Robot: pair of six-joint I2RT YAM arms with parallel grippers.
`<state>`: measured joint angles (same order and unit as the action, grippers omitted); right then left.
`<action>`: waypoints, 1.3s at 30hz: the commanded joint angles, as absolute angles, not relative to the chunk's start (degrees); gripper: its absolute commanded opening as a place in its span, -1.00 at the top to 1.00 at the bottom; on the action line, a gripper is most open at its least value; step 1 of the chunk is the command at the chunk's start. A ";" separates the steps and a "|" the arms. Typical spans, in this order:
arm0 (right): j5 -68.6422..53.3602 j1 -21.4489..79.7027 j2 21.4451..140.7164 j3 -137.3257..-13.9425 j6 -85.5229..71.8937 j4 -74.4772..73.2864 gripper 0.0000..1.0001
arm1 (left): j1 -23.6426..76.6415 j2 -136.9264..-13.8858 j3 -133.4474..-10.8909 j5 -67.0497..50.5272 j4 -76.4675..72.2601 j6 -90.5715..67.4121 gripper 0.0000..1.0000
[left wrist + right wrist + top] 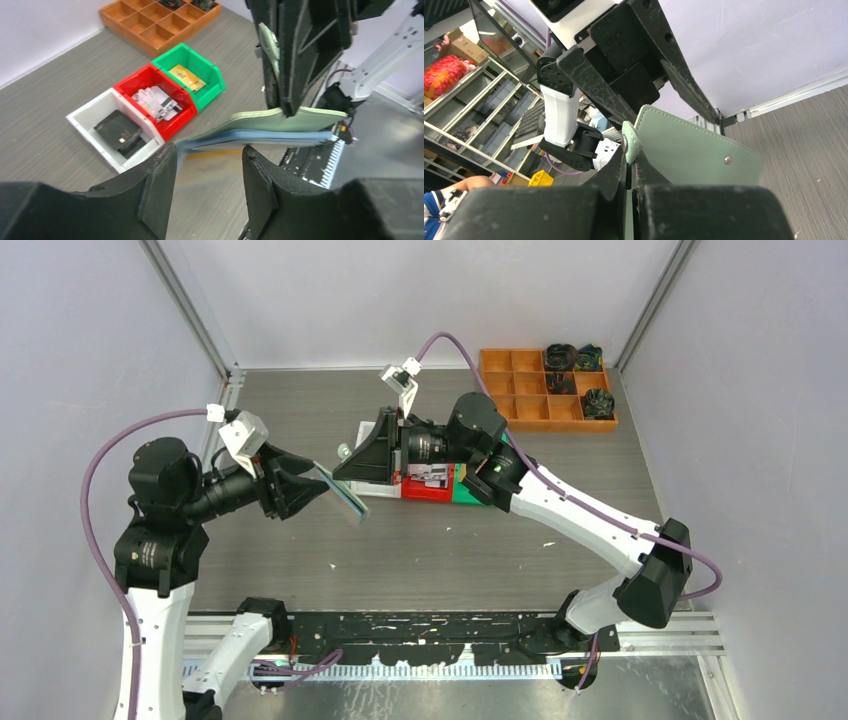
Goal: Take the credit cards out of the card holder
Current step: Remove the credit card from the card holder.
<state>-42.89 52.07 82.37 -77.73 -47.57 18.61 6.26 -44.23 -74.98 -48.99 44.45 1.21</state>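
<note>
Left claw (210, 151) is around the near end of the holder (280, 125), not yet gripping it, with fingers set partly apart, clear of the desk (45, 135). Right claw (630, 159) is pinched narrow on the holder's mint flap. Beyond, three bins touch in a row: black cards (117, 131) in the white bin (85, 114), silvery cards (157, 102) in the red bin (172, 125), and gold cards (186, 77) in the green bin (210, 97). An orange tray (150, 30) is farthest.
</note>
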 commanded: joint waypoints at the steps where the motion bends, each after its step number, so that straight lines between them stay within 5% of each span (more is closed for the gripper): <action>1: -44.01 52.56 82.35 -81.41 -49.01 24.10 0.99 | 6.42 -44.85 -77.17 -55.88 42.42 -3.40 -0.03; 19: -50.70 53.61 84.56 -82.53 -61.85 38.53 0.99 | 6.43 -43.88 -74.30 -57.76 40.08 -4.84 -0.04; 25: -51.50 53.61 84.50 -81.58 -62.78 38.55 0.99 | 6.47 -42.35 -75.46 -51.75 41.50 -1.07 -0.63; 39: -53.18 54.94 88.27 -83.26 -70.54 46.46 0.99 | 6.42 -42.16 -76.31 -58.25 40.18 -1.64 -0.75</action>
